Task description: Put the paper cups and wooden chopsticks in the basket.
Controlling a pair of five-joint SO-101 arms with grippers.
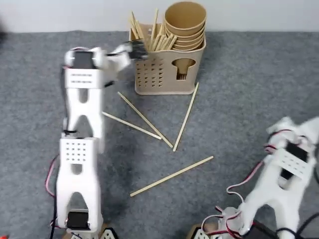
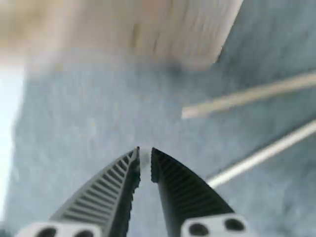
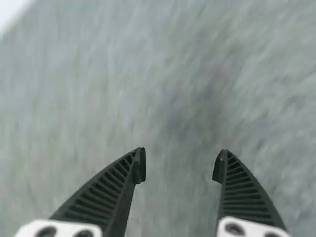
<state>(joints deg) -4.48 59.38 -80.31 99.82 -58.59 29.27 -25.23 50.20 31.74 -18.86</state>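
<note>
Sitting in the basket: the paper cups are stacked in the right-hand compartment, and a sheaf of wooden chopsticks stands upright in the left one.
Basket: the basket is at the far middle of the table, upright, perforated side towards the arms.
Loose sticks: four are out on the floor. The long diagonal chopstick and the shorter chopstick run down to nearly meet, the leaning chopstick has its top end right by the basket's corner, and the lone chopstick lies well apart, nearer the arms.
Left gripper: the left gripper is up by the basket's left rim, jaws pinched to a sliver. I make out nothing between them, though that wrist view is blurred.
Right gripper: the right gripper hangs over bare carpet, jaws wide apart and holding nothing.
Step in hand: a judgement: go for the next loose stick.
Doing it well: open wide, come down across the stick near its middle, press into the pile so a finger gets under, lift level, then tip it end-first into the left compartment.
Surface: grey carpet, soft, so thin sticks sink slightly.
Room: a pale wall runs behind the table.
</note>
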